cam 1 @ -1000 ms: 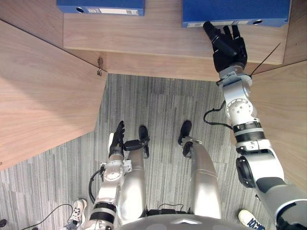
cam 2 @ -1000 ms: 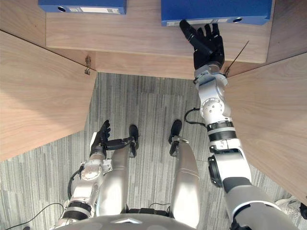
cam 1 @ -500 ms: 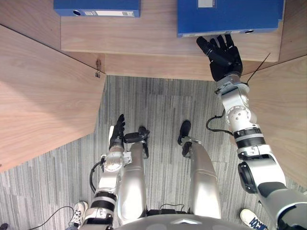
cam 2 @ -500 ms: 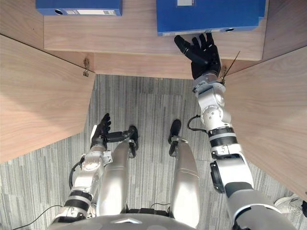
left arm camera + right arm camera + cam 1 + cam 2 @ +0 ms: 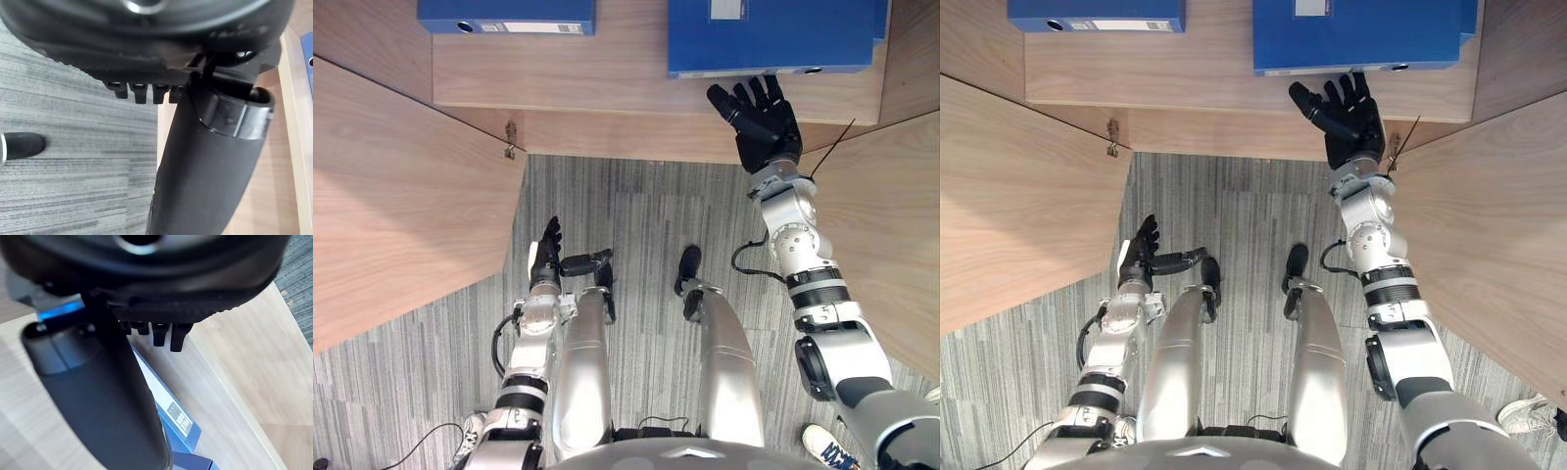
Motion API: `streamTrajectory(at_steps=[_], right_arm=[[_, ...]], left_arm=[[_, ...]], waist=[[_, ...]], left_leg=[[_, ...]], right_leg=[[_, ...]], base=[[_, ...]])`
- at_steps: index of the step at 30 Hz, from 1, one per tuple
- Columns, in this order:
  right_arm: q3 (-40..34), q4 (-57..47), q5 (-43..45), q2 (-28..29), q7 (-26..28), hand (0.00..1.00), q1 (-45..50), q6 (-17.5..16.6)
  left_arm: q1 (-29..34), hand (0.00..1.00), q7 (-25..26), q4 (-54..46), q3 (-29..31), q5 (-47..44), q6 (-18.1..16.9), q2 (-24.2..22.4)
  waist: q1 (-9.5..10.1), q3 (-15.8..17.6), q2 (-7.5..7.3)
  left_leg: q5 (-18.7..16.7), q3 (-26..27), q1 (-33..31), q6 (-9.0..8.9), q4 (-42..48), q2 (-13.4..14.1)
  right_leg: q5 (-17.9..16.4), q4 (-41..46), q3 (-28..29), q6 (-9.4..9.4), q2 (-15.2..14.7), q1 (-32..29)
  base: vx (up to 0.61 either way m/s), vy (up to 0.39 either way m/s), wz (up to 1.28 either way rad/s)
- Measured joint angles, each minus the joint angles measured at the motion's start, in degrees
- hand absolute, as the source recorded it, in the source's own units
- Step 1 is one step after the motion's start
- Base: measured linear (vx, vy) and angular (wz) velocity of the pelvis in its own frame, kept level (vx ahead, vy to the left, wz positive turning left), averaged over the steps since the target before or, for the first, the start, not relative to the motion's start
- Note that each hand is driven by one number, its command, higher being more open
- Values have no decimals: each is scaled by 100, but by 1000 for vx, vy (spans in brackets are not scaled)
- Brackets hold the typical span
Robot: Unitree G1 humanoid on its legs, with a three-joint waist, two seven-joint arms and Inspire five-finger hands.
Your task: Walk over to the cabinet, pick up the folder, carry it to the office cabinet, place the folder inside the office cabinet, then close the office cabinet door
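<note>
The blue folder [image 5: 773, 39] lies on the cabinet shelf [image 5: 607, 83], well to the right of a second blue folder [image 5: 506, 14]. The right hand [image 5: 762, 125] is open and grasps nothing, its spread, straight fingers reaching the folder's near edge. The left hand [image 5: 546, 264] hangs low over the grey carpet [image 5: 636, 225], fingers straight and empty.

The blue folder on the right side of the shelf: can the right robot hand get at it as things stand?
Probably yes. The right robot hand, fingers spread, sits right at the near edge of the blue folder. The cabinet doors stand open, and nothing lies between hand and folder.
</note>
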Motion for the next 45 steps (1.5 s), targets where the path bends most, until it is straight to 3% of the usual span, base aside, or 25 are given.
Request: streamTrajectory(at_steps=[8, 16, 22, 27, 33, 45], right_arm=[[268, -50, -11, 14, -56, 100, -341, 65], [439, 1, -187, 98, -333, 100, -1353, 125], [425, 640, -647, 107, -493, 100, -1917, 204], [357, 1009, -811, 128, -507, 100, -1898, 407], [-6, 979, -846, 114, -387, 100, -1529, 403], [-19, -110, -1021, -41, -137, 100, -379, 391]], left_arm=[[-7, 100, 5, 0, 0, 0, 5, -5], [161, 100, 9, -1, 0, 0, 2, -23], [362, 100, 9, 0, -8, -2, 2, -119], [362, 100, -3, 2, -10, -23, -9, -128], [308, 100, -13, 81, -3, -58, -6, -117], [219, 100, -107, 77, 3, -56, -6, -99]], waist=[[-15, 0, 0], [-3, 0, 0], [10, -2, 3], [1, -2, 4], [1, -3, 5], [4, -3, 5]], left_leg=[[23, 11, 0, -14, -62, 13], [97, 22, 0, -12, -181, -5], [179, 30, 1, 10, -270, -25], [182, 1, 33, 11, -280, -25], [182, 4, 33, 11, -278, -31], [162, 72, 91, 16, -251, 22]], right_leg=[[46, -80, -4, -4, 22, 0], [139, -236, -8, -1, 24, 8], [251, -402, -20, 8, 26, 44], [259, -437, -57, 4, 27, 114], [265, -460, -56, 8, 26, 121], [274, -449, 20, -2, 90, 132]], base=[[0, 0, 0], [0, 0, 0], [0, 0, 0], [-12, 1, 1], [0, 0, 0], [-10, -3, -3]])
